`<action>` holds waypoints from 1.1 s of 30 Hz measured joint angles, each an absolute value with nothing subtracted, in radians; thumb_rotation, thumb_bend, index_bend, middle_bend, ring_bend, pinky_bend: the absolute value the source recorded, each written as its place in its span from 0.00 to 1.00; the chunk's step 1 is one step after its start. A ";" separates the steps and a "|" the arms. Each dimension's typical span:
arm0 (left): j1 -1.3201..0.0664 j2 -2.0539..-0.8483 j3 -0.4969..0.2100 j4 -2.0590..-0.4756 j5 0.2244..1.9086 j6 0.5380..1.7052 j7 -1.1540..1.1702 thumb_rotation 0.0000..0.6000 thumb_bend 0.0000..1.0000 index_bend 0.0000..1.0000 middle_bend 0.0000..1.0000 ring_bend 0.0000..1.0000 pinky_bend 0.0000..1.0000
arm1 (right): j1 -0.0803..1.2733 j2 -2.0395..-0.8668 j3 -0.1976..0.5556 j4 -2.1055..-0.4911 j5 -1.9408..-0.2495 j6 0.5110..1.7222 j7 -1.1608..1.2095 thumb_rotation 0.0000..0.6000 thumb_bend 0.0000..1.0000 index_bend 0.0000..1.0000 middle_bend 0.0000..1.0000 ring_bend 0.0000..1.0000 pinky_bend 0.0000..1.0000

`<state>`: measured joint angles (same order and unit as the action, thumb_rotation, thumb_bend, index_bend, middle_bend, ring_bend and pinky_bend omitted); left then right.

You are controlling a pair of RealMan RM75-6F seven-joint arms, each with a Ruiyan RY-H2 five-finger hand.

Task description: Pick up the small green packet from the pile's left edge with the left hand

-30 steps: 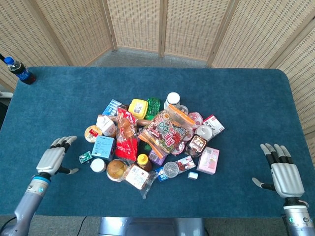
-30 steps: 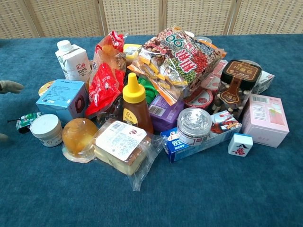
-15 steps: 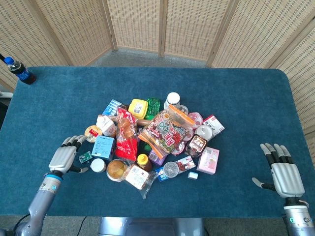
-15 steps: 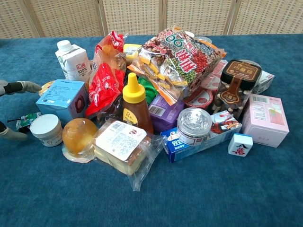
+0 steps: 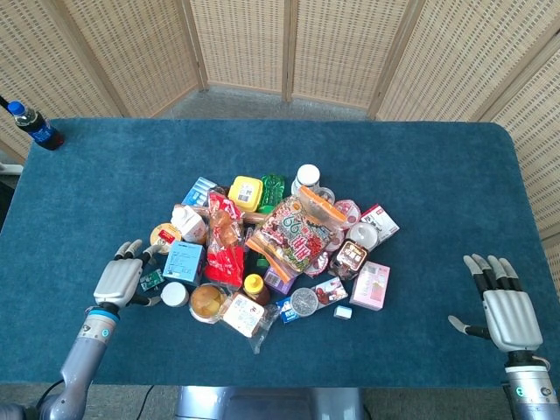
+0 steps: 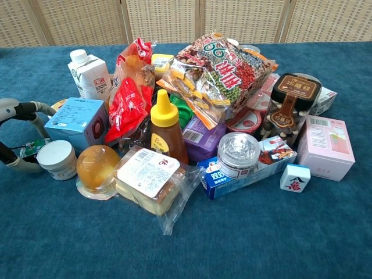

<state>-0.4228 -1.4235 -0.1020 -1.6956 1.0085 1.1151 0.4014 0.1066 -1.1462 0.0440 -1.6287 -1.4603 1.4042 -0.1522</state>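
The small green packet (image 5: 152,280) (image 6: 32,147) lies flat on the blue cloth at the pile's left edge, between a light-blue box (image 5: 184,261) (image 6: 77,122) and a white-lidded jar (image 5: 174,294) (image 6: 56,158). My left hand (image 5: 122,278) (image 6: 18,133) is low beside it, the packet between thumb and fingers, with fingers spread and curved, thumb low near the jar, holding nothing. My right hand (image 5: 505,308) hovers open, palm down, far right near the table's front edge; the chest view does not show it.
The pile (image 5: 280,249) holds a honey bottle (image 6: 167,129), milk carton (image 6: 90,72), red snack bags, a bean bag, a pink box (image 6: 326,146) and several jars. A cola bottle (image 5: 33,127) stands at the far left corner. Woven screens stand behind the table.
My left hand has moved right and forward, from open cloth to just left of the green packet, fingers curling downward. The right hand and the pile have stayed put.
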 measured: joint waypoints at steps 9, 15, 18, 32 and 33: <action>-0.427 -1.444 -0.094 -1.686 1.027 1.140 0.412 1.00 0.01 0.21 0.49 0.00 0.00 | 0.106 -1.144 0.045 -1.629 -1.460 1.405 -0.145 0.81 0.00 0.00 0.00 0.00 0.00; -0.428 -1.451 -0.088 -1.678 1.042 1.165 0.437 1.00 0.02 0.22 0.52 0.00 0.00 | 0.106 -1.145 0.043 -1.630 -1.461 1.403 -0.144 0.81 0.00 0.00 0.00 0.00 0.00; -0.428 -1.455 -0.085 -1.671 1.046 1.175 0.457 1.00 0.03 0.23 0.53 0.02 0.00 | 0.106 -1.145 0.044 -1.630 -1.460 1.403 -0.142 0.81 0.00 0.00 0.00 0.00 0.00; -0.425 -1.478 -0.081 -1.643 1.064 1.222 0.501 1.00 0.07 0.29 0.60 0.07 0.00 | 0.105 -1.141 0.045 -1.631 -1.456 1.401 -0.131 0.81 0.00 0.00 0.00 0.00 0.00; -0.424 -1.478 -0.082 -1.642 1.068 1.226 0.501 1.00 0.07 0.29 0.60 0.08 0.00 | 0.105 -1.141 0.045 -1.631 -1.456 1.401 -0.131 0.81 0.00 0.00 0.00 0.00 0.00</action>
